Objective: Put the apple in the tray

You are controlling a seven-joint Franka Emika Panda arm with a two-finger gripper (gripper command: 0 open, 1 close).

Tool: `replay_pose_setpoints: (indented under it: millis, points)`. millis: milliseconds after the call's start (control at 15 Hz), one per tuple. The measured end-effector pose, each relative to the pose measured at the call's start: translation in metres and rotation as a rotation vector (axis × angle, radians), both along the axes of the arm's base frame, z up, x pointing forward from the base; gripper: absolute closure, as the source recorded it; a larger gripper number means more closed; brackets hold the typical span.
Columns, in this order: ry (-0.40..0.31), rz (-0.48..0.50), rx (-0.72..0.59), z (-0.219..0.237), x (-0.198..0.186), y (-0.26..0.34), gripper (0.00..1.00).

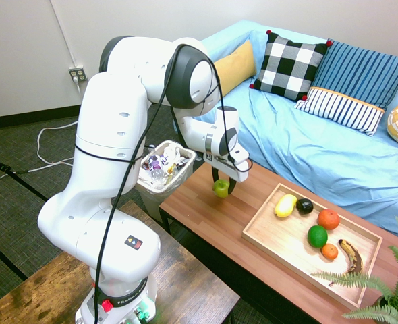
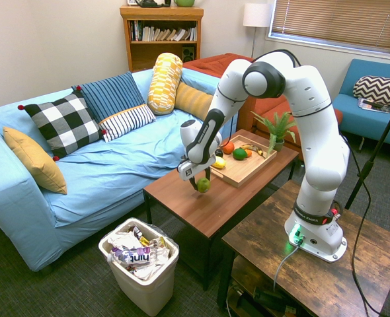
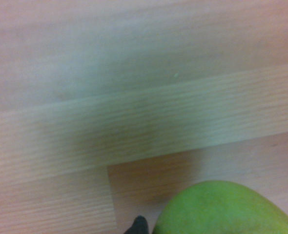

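- Apple [image 1: 221, 188], green, sits between the 2 fingers of the gripper [image 1: 224, 186], which are closed on it from both sides.
- Apple and gripper are outside the tray [image 1: 287, 239], off its end nearest the waste bin [image 2: 142, 264]; whether the apple touches the table [image 1: 202, 202] I cannot tell.
- Tray holds 6 fruits: yellow fruit [image 1: 285, 206] and black fruit [image 1: 305, 206] at the end toward the apple, banana [image 1: 351, 256] toward the opposite end, and red-orange fruit [image 1: 328, 219], dark-green fruit [image 1: 317, 236] and small orange fruit [image 1: 329, 251] between.
- Bin, beyond the apple from the tray, contains 1 bottle [image 2: 130, 255] and crumpled waste [image 2: 145, 269].
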State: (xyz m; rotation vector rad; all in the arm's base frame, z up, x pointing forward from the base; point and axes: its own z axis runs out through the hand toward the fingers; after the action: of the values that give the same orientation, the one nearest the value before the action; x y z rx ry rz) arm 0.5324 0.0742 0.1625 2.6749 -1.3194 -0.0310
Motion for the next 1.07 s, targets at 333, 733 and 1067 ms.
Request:
replay_pose_setpoints:
  millis: [333,733,1067]
  points:
    - [-0.040,-0.101,-0.018,0.053,0.003,-0.069,1.00]
    - [-0.027,-0.252,-0.042,0.056,-0.013,-0.208,1.00]
    - [-0.009,-0.356,-0.093,0.021,-0.020,-0.286,1.00]
